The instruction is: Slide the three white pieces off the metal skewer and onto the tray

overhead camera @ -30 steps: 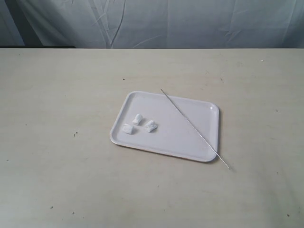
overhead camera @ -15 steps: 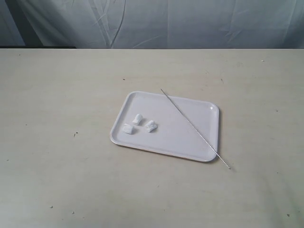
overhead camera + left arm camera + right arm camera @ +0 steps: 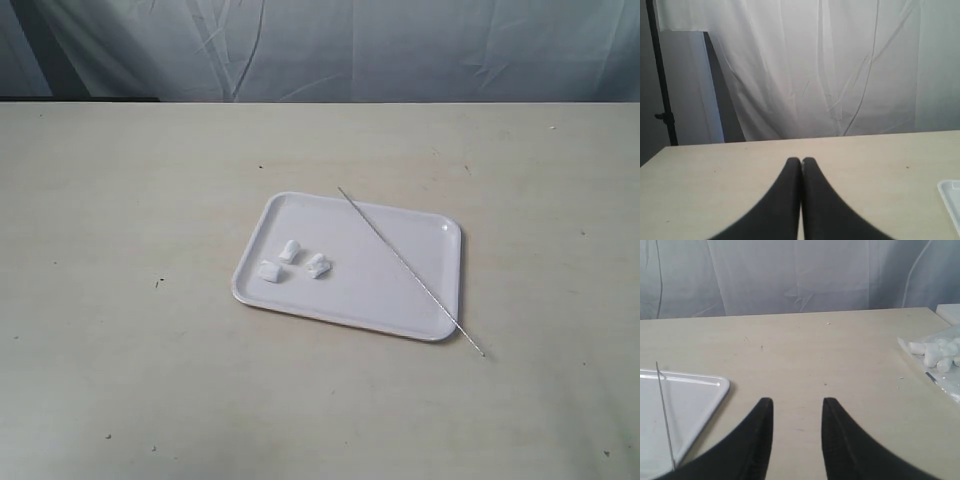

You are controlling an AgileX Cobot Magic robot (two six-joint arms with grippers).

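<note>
The white tray point(image 3: 400, 300) lies in the middle of the table. On its left part rest the three white pieces point(image 3: 291, 250) point(image 3: 270, 271) point(image 3: 318, 265), loose and apart from the rod. The metal skewer point(image 3: 405, 267) lies bare and slantwise across the tray, its near tip over the rim onto the table. Neither arm shows in the exterior view. My left gripper point(image 3: 801, 160) is shut on nothing, above bare table, with a tray corner point(image 3: 951, 195) at the picture's edge. My right gripper point(image 3: 797, 401) is open and empty, beside the tray point(image 3: 700, 405) and skewer point(image 3: 664, 412).
A clear plastic bag of white marshmallow chunks point(image 3: 939, 354) lies on the table, seen only in the right wrist view. A white curtain point(image 3: 400, 50) hangs behind the table's far edge. A dark stand pole point(image 3: 660, 85) rises past the table in the left wrist view.
</note>
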